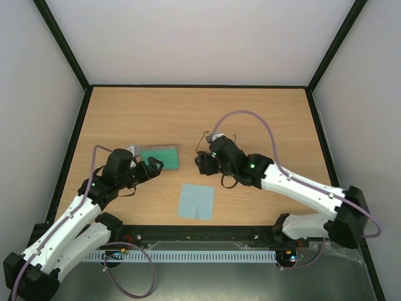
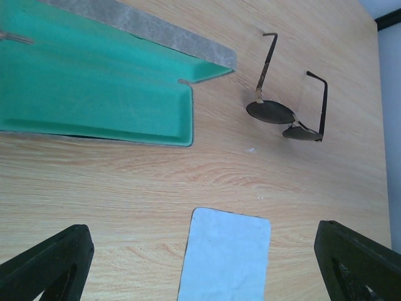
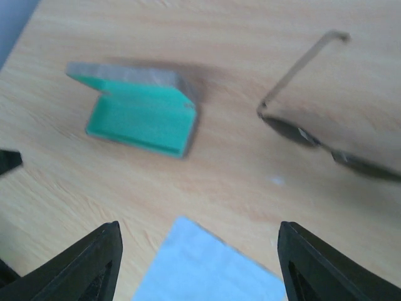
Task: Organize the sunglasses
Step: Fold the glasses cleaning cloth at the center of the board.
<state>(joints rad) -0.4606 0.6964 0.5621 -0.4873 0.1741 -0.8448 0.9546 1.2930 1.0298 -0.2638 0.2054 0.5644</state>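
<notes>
Left tool [image 2: 203, 263] spread wide, nothing between its fingers, hovering by the open case; right tool [image 3: 200, 263] also wide and empty, hanging just above the surface [image 1: 156, 119]; sunglasses [image 2: 270, 111] lie on bare wood, temple arms unfolded, just right of the open case [image 2: 94, 94] without touching it and beyond the cloth; case shows its green lining, lid tipped back; in the top view the right tool covers the sunglasses' lenses.
</notes>
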